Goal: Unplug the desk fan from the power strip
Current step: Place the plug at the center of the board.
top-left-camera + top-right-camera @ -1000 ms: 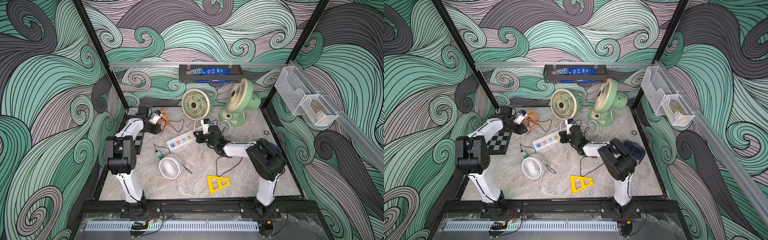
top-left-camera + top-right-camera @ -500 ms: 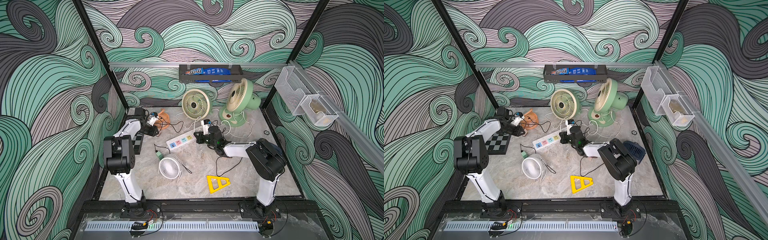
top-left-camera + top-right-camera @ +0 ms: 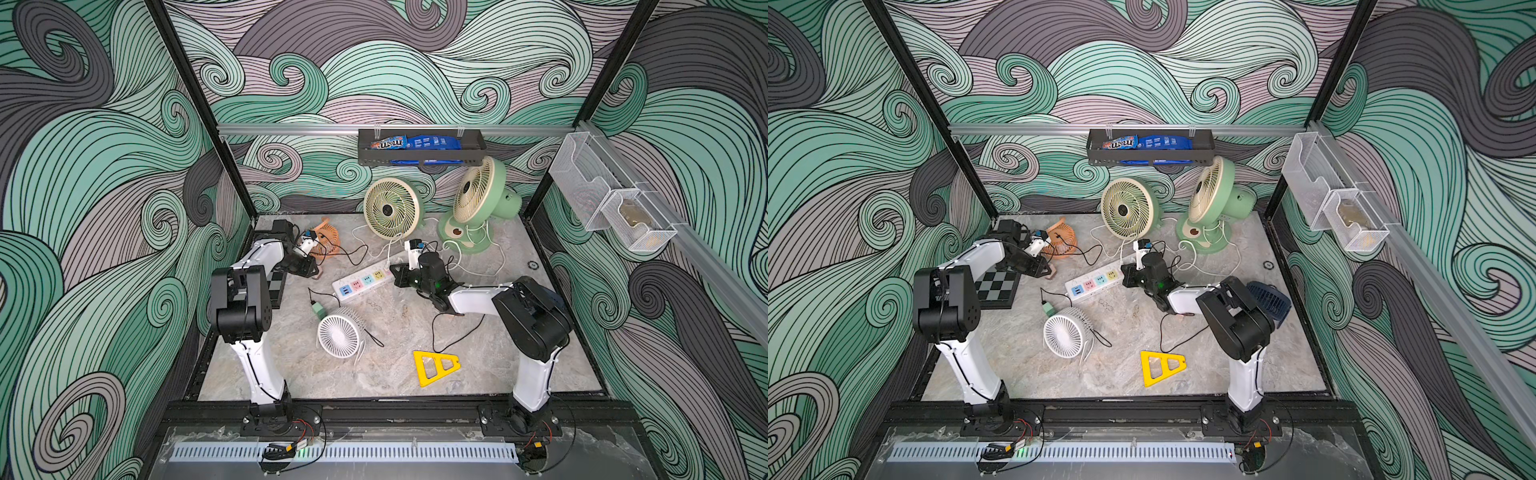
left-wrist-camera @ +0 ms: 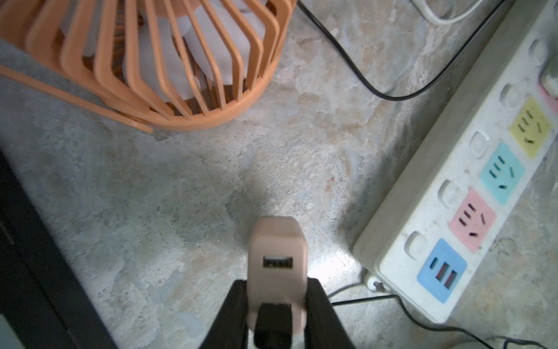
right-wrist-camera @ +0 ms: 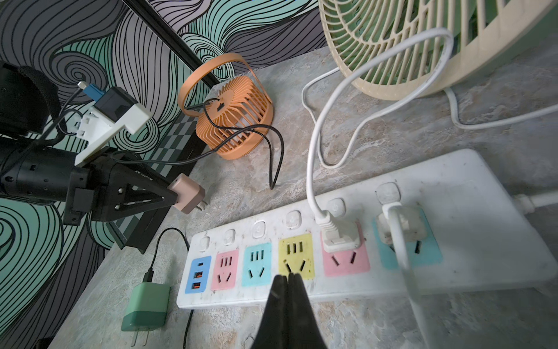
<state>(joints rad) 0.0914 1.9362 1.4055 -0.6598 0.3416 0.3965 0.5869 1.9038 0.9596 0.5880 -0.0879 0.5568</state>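
Left wrist view: left gripper [image 4: 276, 291] clamps the pink USB adapter [image 4: 277, 250], held clear of the power strip [image 4: 401, 211] lying mid-table. Arm has drawn back, uncovering the orange fan [image 3: 326, 243]. Right gripper [image 5: 288, 279], closed, rests at the strip's edge. Unplugging looks done; set-down remains.

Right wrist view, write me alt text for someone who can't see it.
The left gripper holds a pink plug adapter clear of the white power strip, near a small orange fan. Two white plugs sit in the strip, and the shut right gripper points at its yellow socket.
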